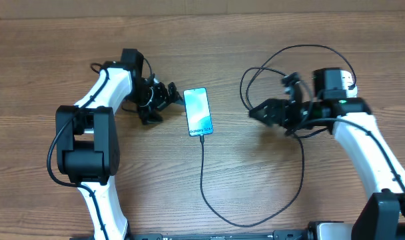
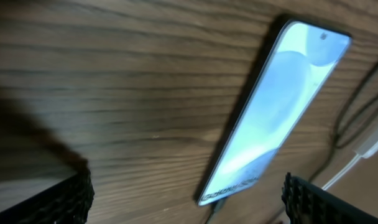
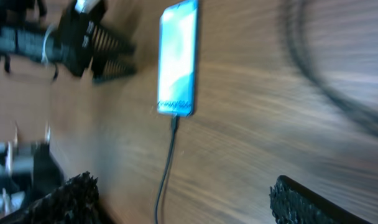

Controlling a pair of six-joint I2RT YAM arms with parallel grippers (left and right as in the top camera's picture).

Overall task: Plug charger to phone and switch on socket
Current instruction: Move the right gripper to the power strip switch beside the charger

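Observation:
The phone (image 1: 197,111) lies flat at the table's middle with its screen lit. It also shows in the left wrist view (image 2: 276,106) and the right wrist view (image 3: 177,62). The charger's thin black cable (image 1: 202,173) has its tip in the phone's near end, curves along the front and rises to loops by the right arm. It also shows in the right wrist view (image 3: 167,168). My left gripper (image 1: 168,97) is open and empty just left of the phone. My right gripper (image 1: 259,112) is open and empty right of the phone. The socket is partly hidden behind my right arm.
Black cable loops (image 1: 289,60) lie at the back right around the right wrist. A small white object with a thin white line (image 2: 370,144) shows at the left wrist view's right edge; I cannot tell what it is. The wooden table (image 1: 56,53) spans all views.

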